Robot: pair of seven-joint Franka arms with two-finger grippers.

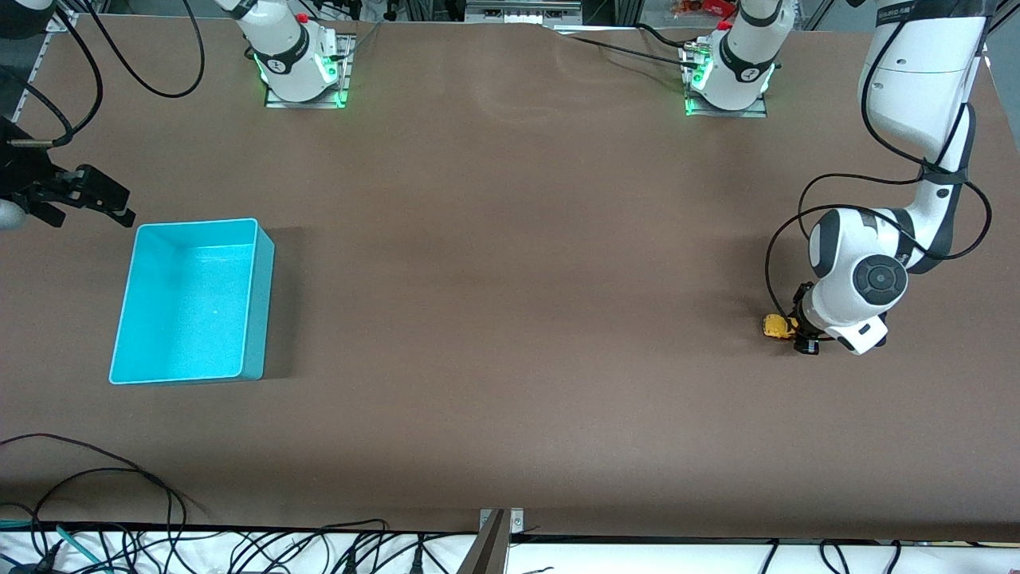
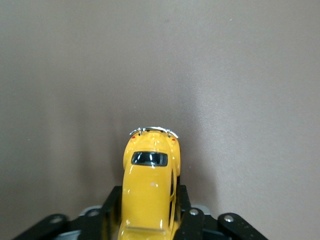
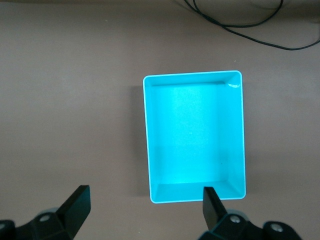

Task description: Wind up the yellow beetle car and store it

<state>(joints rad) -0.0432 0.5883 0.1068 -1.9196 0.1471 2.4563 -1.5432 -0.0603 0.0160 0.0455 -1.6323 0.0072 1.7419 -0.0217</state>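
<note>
The yellow beetle car (image 1: 775, 326) sits on the brown table at the left arm's end. In the left wrist view the car (image 2: 150, 187) lies between the black fingers (image 2: 112, 210), which are opening on both of its sides. My left gripper (image 1: 799, 333) is opening around the car at table level. The cyan bin (image 1: 191, 300) stands at the right arm's end and holds nothing. My right gripper (image 1: 96, 195) is open, up in the air by the bin's rim; the right wrist view looks down into the bin (image 3: 195, 135) past its spread fingers (image 3: 75, 205).
Black cables (image 1: 96, 494) lie along the table edge nearest the front camera. The two arm bases (image 1: 303, 64) stand at the farthest edge. Bare brown tabletop (image 1: 518, 279) spreads between the bin and the car.
</note>
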